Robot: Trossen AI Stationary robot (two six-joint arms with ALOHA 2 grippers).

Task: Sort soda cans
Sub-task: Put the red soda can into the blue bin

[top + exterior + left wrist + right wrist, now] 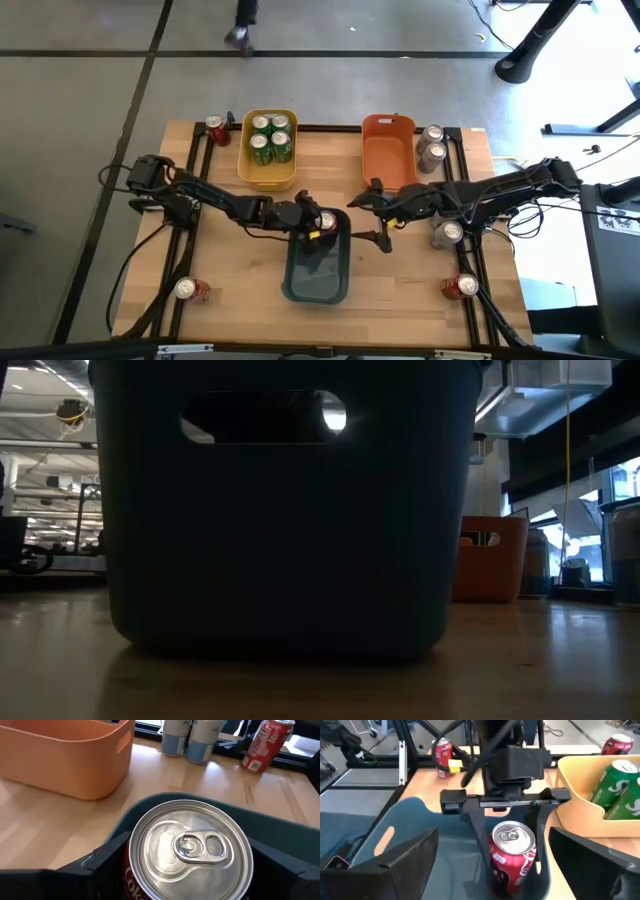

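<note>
Bins first: the dark teal bin (318, 268) sits at the middle of the bench (250, 270), nearest the front edge, and serves as landmark. Over its back rim the left claw (512, 851) grips a red can (512, 855), one finger on either side, the can hanging upright inside the bin's end. Nothing else lies in that bin. Just to the right of the bin's back corner the right claw (383, 215) hovers with fingers spread wide, holding nothing.

Behind the teal bin and to the left stands the yellow bin (267, 150) with four green cans (271, 137) upright in it. Behind and to the right stands the orange bin (388, 150), nothing showing inside.

Loose cans ring the bench. A red one (190, 290) lies left of the teal bin near the front, another red one (460, 287) right of it. Two silver cans stand farther right, under the right arm. Two silver cans (431, 146) stand just beside the orange bin, and a red can (216, 129) stands just left of the yellow bin.
</note>
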